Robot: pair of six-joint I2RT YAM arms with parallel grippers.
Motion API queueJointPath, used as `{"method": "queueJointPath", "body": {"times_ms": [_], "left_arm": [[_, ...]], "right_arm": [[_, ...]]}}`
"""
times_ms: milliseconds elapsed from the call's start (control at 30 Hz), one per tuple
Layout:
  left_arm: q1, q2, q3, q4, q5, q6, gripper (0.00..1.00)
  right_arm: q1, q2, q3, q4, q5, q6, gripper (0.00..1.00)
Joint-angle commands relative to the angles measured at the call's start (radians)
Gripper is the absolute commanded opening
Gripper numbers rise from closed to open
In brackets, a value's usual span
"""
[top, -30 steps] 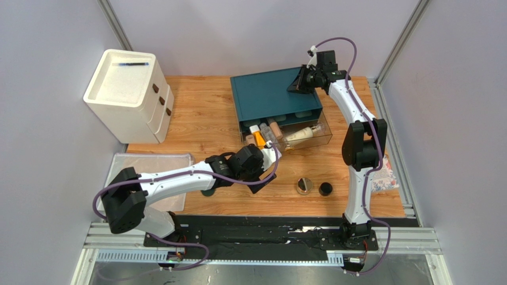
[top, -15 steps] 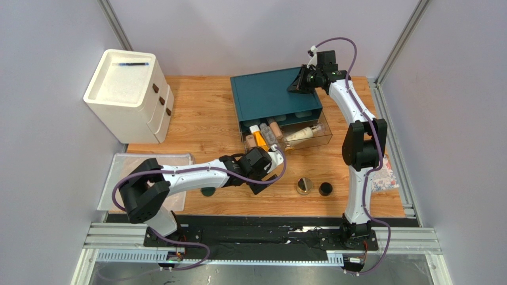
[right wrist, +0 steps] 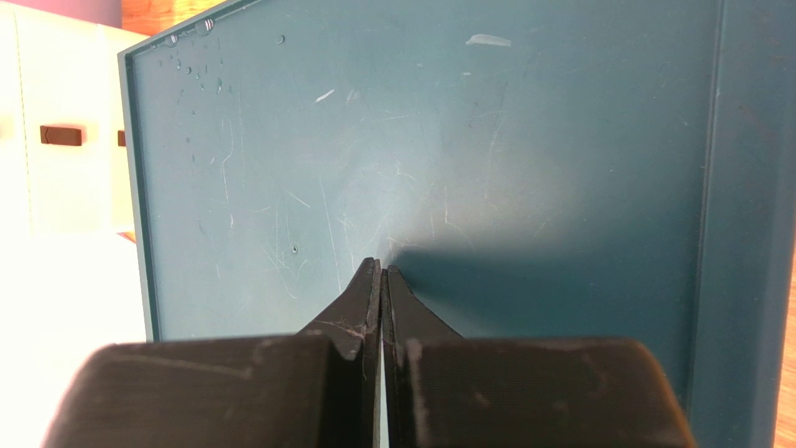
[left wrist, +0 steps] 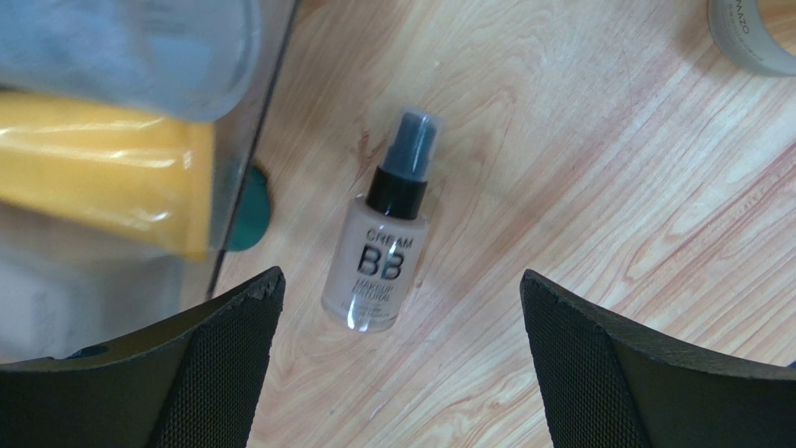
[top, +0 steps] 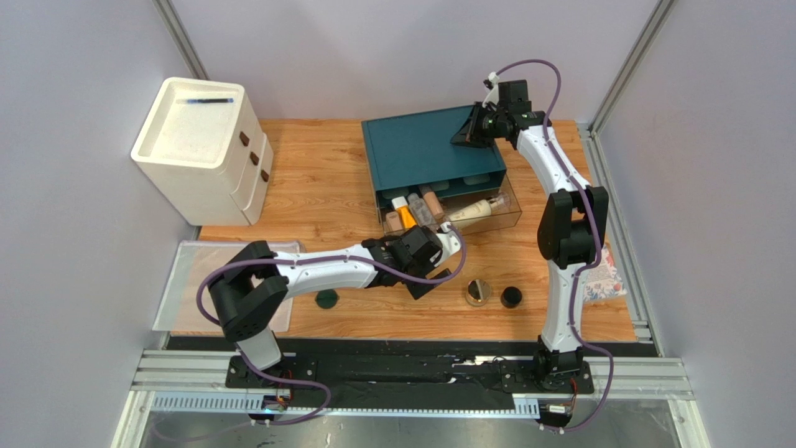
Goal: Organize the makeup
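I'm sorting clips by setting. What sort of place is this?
Probably a robot test cell in a lab, not a home: plain grey panel walls enclose a small wooden table, and the white left arm and right arm are bolted to a black metal base rail at its near edge.

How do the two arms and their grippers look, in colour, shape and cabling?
The left arm and the right arm have white tubular links and chunky black joint housings. A purple cable loops loosely along each one. The left gripper has broad black fingers with a fine mesh texture. The right gripper has dark fingers that taper to thin points. No markings are visible.
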Motion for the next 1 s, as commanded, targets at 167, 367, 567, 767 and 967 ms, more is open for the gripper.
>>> {"method": "queueJointPath", "body": {"times_ms": [167, 367, 567, 767, 967], "left_arm": [[0.054, 0.132, 0.059, 0.024, 0.028, 0.006, 1.00], [0.128, 0.183, 0.064, 0.036, 0.127, -0.006, 1.00], [0.136, 0.206, 0.075, -0.008, 0.244, -0.004, 0.89], [0.134, 0.198, 0.042, -0.037, 0.342, 0.000, 0.21], [0.124, 0.131, 0.005, -0.046, 0.312, -0.003, 0.06]], "right_arm": [[-0.010, 0.101, -0.082, -0.209, 0.114, -0.053, 0.00], [-0.013, 0.101, -0.082, -0.211, 0.112, -0.056, 0.00], [-0.018, 0.105, -0.078, -0.212, 0.112, -0.053, 0.00], [-0.018, 0.109, -0.075, -0.211, 0.112, -0.051, 0.00], [-0.019, 0.111, -0.073, -0.211, 0.109, -0.051, 0.00]]}}
